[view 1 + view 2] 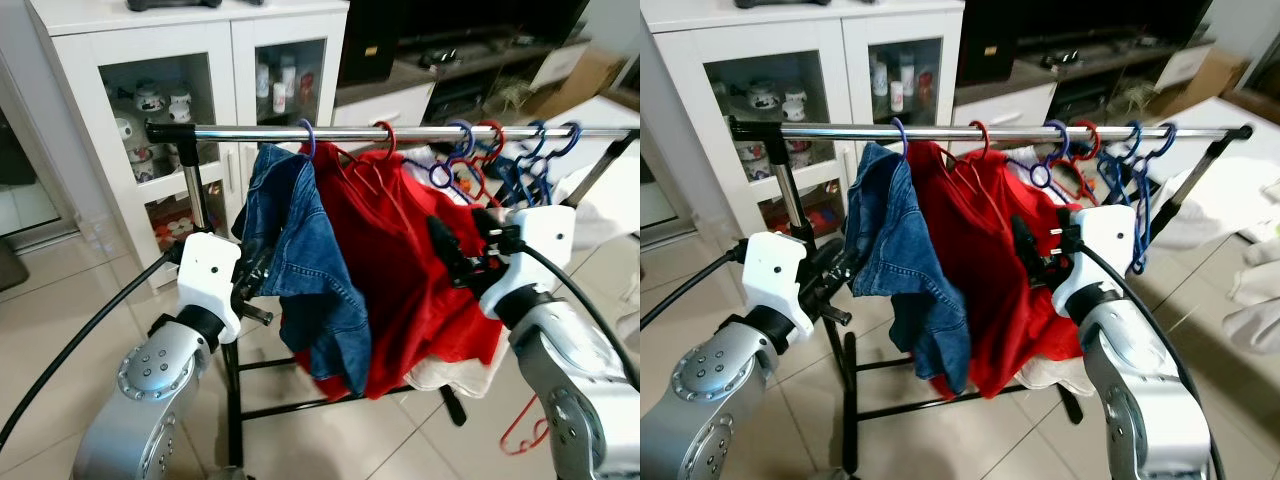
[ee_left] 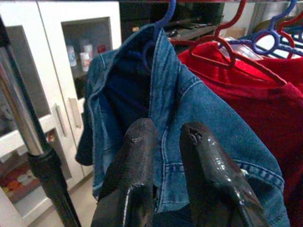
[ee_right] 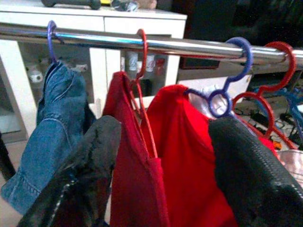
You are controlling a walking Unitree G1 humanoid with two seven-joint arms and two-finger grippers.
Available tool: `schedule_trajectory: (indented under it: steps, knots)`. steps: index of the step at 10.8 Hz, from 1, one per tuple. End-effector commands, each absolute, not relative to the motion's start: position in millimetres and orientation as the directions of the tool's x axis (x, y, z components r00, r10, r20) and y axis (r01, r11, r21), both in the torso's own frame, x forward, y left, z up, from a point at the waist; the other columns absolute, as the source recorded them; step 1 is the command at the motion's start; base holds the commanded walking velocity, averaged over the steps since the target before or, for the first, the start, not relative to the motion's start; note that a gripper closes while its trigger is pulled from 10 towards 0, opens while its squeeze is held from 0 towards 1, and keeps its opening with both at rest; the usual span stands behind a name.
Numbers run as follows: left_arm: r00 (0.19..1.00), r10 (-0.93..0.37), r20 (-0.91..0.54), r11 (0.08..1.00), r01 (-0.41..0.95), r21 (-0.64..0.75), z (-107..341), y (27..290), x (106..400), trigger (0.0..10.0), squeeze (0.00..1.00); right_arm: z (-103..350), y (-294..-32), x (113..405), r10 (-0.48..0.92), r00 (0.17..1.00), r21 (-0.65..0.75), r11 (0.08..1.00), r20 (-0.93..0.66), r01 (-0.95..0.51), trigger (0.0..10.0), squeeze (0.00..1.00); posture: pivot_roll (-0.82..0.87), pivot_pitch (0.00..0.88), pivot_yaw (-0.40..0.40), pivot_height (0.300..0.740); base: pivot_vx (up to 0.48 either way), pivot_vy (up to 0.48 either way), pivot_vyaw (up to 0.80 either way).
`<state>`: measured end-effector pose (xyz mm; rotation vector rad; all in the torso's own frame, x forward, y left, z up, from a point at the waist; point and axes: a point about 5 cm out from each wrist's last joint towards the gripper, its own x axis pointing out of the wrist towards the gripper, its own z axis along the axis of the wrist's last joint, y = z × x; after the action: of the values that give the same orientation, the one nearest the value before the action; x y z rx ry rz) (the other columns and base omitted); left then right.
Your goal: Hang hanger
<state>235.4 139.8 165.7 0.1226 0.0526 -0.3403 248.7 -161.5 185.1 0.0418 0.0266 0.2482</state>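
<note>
A chrome rail carries a row of hangers. A blue denim jacket hangs on a blue hanger at the left. Beside it a red garment hangs on a red hanger. Several empty blue and red hangers crowd the right end. My left gripper is at the jacket's left edge, its fingers a narrow gap apart in front of the denim. My right gripper is open wide against the red garment, one finger on each side of a fold.
The rack's upright post stands just left of my left gripper. A white glass-door cabinet is behind the rack, and a dark TV unit at the back right. A red hanger and white cloth lie on the tiled floor.
</note>
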Motion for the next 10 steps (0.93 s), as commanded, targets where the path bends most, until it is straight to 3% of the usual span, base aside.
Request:
schedule_trajectory:
  steps: [1, 3, 5, 6, 10]
  knots:
    - [0.937, -0.347, -0.043, 0.928, 0.349, 0.131, 172, 136, 237, 10.0, 0.00, 188, -167, 252, 0.226, 0.974, 0.049, 0.973, -0.003, -0.226, 10.0, 1.00, 0.11, 0.000, -0.104, 0.740, 0.000, 0.000, 0.00]
    - [0.920, -0.389, -0.045, 0.909, 0.391, 0.141, 174, 132, 243, 10.0, 0.00, 186, -184, 273, 0.203, 0.979, 0.065, 0.977, -0.014, -0.202, 10.0, 1.00, 0.10, 0.000, -0.072, 0.740, 0.000, 0.000, 0.00]
    - [0.887, -0.458, -0.054, 0.873, 0.460, 0.162, 179, 127, 248, 10.0, 0.00, 188, -194, 303, 0.200, 0.979, 0.040, 0.979, -0.043, -0.198, 10.0, 1.00, 0.12, 0.000, -0.091, 0.740, 0.000, 0.000, 0.00]
    - [0.909, -0.413, -0.051, 0.896, 0.416, 0.154, 180, 129, 256, 10.0, 0.00, 187, -197, 307, 0.188, 0.981, 0.033, 0.982, -0.051, -0.186, 10.0, 1.00, 0.12, 0.000, -0.090, 0.740, 0.000, 0.000, 0.00]
    - [0.951, -0.302, -0.067, 0.949, 0.306, 0.076, 169, 131, 256, 10.0, 0.00, 168, -178, 279, 0.210, 0.974, 0.092, 0.975, -0.080, -0.203, 10.0, 1.00, 0.09, 0.018, -0.057, 0.740, 0.000, 0.000, 0.00]
